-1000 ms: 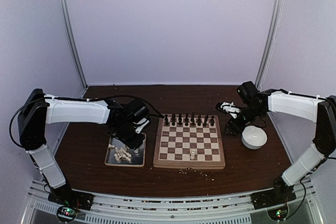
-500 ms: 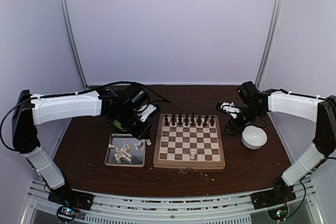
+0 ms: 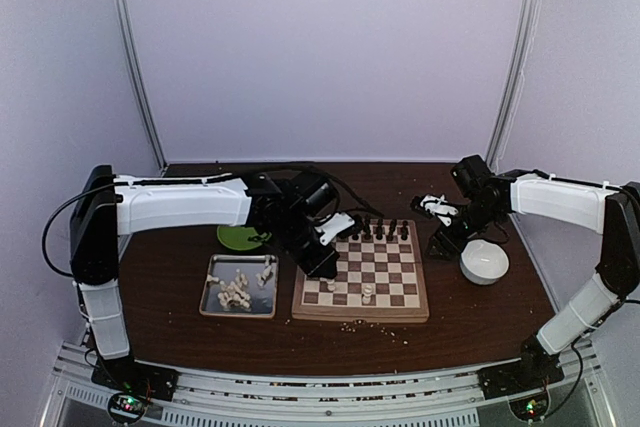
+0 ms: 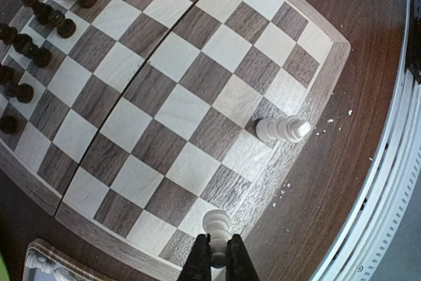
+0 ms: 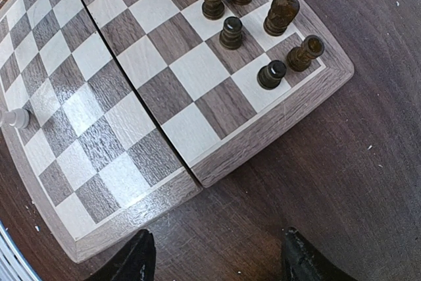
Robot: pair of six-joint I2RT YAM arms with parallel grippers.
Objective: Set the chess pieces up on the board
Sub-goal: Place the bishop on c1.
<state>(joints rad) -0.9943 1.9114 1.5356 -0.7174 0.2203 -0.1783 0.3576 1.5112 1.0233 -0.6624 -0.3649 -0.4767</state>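
Dark wood table (image 3: 160, 287), pale lilac walls (image 3: 320, 47). Board (image 3: 360, 317) mid-table: brown checks, tan rim, dark pieces (image 3: 378, 231) lining far rows, crumbs (image 3: 350, 325) off near rim. Left gripper (image 4: 217, 258) clenched on cream piece (image 4: 216, 222) above near-left corner squares. Right gripper (image 5: 214, 255) released, empty, beside far-right corner.

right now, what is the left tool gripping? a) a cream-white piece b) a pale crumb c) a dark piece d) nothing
a, the left wrist view shows the left tool shut on a cream-white piece at the edge of the board.
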